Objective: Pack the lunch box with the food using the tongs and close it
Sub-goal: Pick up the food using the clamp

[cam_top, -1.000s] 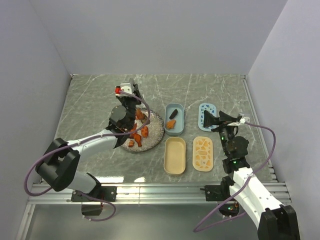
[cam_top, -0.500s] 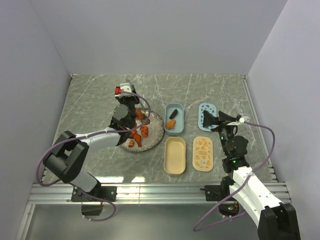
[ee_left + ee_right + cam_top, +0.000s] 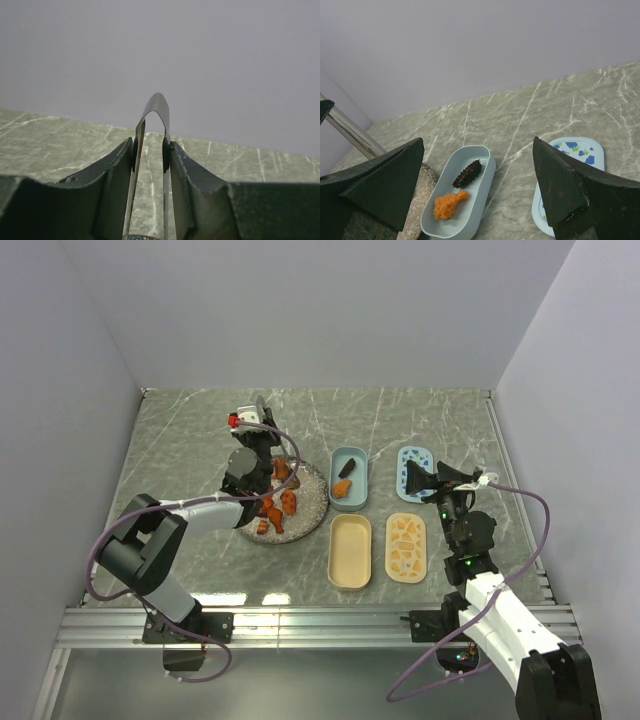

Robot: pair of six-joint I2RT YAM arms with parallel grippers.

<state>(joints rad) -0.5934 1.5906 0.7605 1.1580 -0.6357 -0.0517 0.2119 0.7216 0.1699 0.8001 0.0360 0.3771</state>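
Orange bites and pastel tubs are standing out against veined grey-green stone.

The grey-green marbled table (image 3: 180,440) is running with thin white veins. The round silvery plate (image 3: 312,495) is showing fine dark speckles, and the small food chunks (image 3: 288,503) on it are glowing orange and reddish. The pale blue oval plastic tub (image 3: 487,172) is showing one dark brown ridged chunk (image 3: 468,173) and one bright orange chunk (image 3: 449,204). The cream oval plastic tub (image 3: 349,552) is looking plain beige. The pale blue oval lid (image 3: 410,455) is carrying blue and green blotches, while the yellow-orange oval lid (image 3: 405,547) is wearing a pale cracked-mosaic pattern. The polished metal tongs (image 3: 156,107) are gleaming dark silver.
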